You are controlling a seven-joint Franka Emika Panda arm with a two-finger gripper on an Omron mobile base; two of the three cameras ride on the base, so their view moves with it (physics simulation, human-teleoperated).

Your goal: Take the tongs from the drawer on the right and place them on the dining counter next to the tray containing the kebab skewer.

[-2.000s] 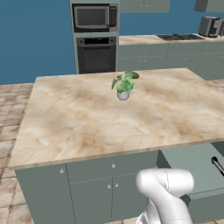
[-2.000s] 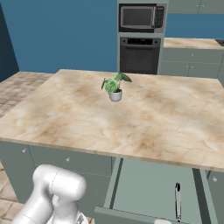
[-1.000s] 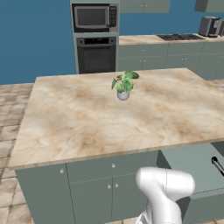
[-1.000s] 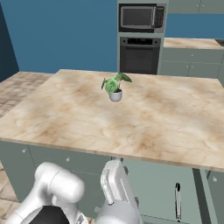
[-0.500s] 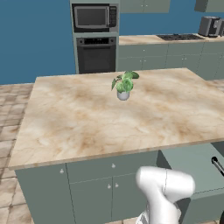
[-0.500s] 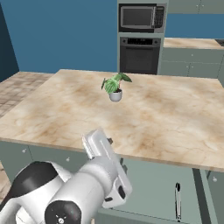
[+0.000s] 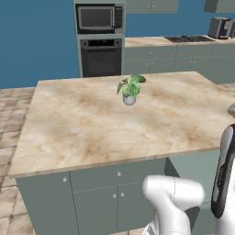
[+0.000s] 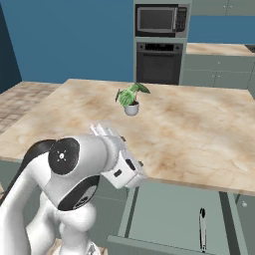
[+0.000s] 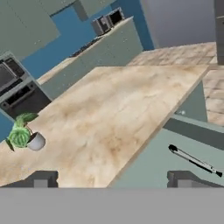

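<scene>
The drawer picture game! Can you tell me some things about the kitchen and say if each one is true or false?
1. The drawer is pulled open. True.
2. The tongs lie inside the drawer. True.
3. The end effector is squeezing the tongs. False: it is open and holds nothing.
4. The potted plant stands on the floor. False: it stands on the marbled island.
5. A microwave sits above the oven. True.

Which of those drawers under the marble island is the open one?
The drawer on the right end, pulled out with a slim dark utensil lying inside. The other drawer further left is shut flush, showing just its flat front and small pale knob.
</scene>
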